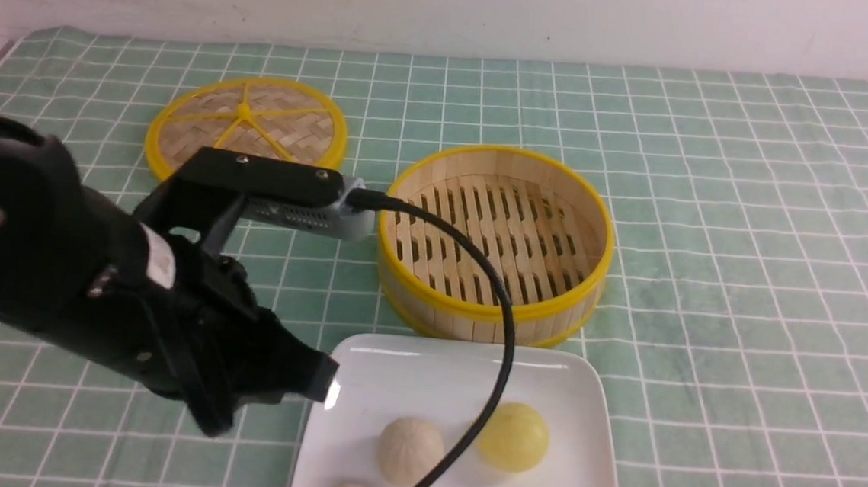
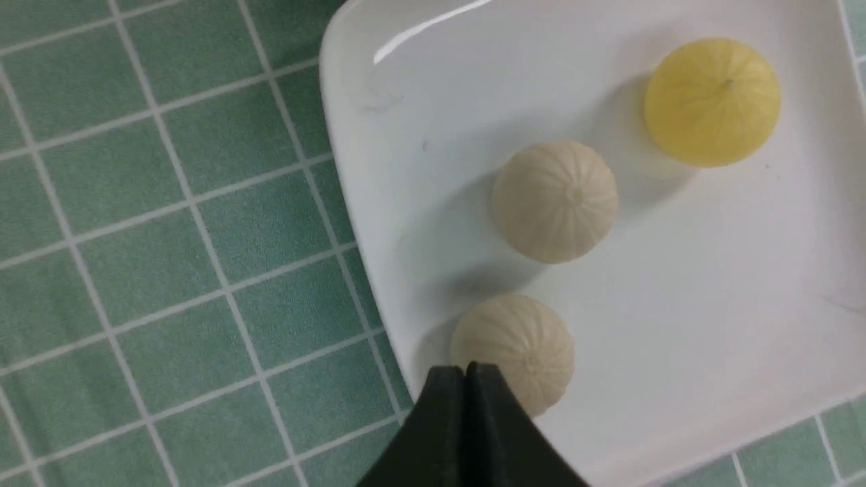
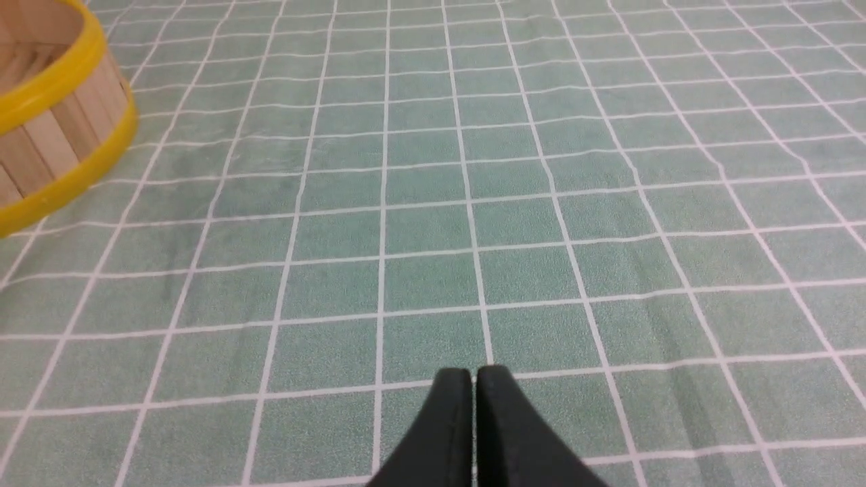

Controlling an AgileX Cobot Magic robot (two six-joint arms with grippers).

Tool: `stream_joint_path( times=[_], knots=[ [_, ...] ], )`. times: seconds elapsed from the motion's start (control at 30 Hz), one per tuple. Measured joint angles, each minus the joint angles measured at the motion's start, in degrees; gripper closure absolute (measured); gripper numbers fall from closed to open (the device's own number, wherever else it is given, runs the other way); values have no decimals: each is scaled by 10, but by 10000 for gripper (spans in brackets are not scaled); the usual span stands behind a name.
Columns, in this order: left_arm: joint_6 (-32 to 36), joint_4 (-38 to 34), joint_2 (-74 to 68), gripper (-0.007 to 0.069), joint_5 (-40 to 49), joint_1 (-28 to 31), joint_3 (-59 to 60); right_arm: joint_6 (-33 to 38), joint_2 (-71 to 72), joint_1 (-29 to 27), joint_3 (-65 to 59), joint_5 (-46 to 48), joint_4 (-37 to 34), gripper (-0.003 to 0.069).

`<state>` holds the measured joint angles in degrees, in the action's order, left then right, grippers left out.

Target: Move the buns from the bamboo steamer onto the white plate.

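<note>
All three buns (image 1: 410, 450) sit on the white plate (image 1: 584, 391); the bamboo steamer (image 1: 495, 240) stands empty behind it. Left gripper (image 2: 466, 370) hovers pinched together, holding nothing; right gripper (image 3: 472, 373) likewise. Transfer looks complete; arms likely need only retreat.

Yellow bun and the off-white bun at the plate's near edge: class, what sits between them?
In the left wrist view, another off-white bun sits between the yellow bun and the near-edge bun.

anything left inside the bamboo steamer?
No. The bamboo steamer shows only its bare slatted floor. A black cable crosses the near part, and the near wall hides a thin strip of floor. All three buns sit on the white plate.
</note>
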<state>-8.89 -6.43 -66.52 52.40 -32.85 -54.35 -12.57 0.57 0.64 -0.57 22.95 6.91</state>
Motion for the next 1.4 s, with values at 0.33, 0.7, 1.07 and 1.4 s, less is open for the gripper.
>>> stream_joint_path(
  times=[0.33, 0.7, 1.07, 1.4],
  knots=[
    [0, 40, 211, 617, 133, 0, -118, 0, 0, 0, 0, -1, -7, 617],
    [-19, 34, 462, 617, 116, 0, 17, 0, 0, -1, 0, -2, -11, 603],
    [-25, -59, 532, 612, -331, 0, 300, 0, 0, -1, 0, -2, -11, 587],
    [-25, -63, 532, 605, -444, 0, 386, 0, 0, -1, 0, -2, -13, 572]
  ],
)
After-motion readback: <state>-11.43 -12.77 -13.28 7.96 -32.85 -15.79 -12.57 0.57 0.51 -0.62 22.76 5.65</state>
